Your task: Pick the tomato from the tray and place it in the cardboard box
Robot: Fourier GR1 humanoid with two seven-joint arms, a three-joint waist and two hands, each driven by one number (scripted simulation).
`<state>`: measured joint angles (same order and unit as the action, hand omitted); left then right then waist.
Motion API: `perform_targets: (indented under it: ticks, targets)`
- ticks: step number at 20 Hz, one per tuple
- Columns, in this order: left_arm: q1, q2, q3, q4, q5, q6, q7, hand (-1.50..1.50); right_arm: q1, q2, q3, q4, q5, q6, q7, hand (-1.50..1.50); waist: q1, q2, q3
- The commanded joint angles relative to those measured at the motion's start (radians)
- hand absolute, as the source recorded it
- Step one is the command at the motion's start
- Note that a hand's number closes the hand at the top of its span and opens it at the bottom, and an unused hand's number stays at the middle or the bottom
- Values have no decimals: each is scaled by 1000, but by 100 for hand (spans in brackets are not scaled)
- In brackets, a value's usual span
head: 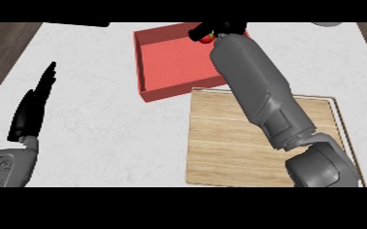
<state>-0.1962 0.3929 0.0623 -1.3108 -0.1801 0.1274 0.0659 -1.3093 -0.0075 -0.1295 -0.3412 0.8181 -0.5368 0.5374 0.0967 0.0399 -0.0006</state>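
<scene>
Plainly, right hand [222,28] curls round tomato [207,38].

White marbled counter [100,102], grey object [326,24] top-right

Matt wooden tray [237,140] — smooth, pale marbled counter [100,116].

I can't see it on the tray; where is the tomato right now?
Head view, upper centre: the tomato is held in the right hand at the far right corner of the red box, beyond the wooden tray.
</scene>
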Motion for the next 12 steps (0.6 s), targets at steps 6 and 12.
perform_targets:
  ticks: [6,12]
  targets:
    - [-25,1,7,-1,-4,1,9,0,-4,5,-64,69,-44,-134,-156,-150,8,6,1]
    - [14,-10,-10,-29,-19,4,23,0,-13,-8,-126,20,-98,-266,-283,-150,-4,-7,2]
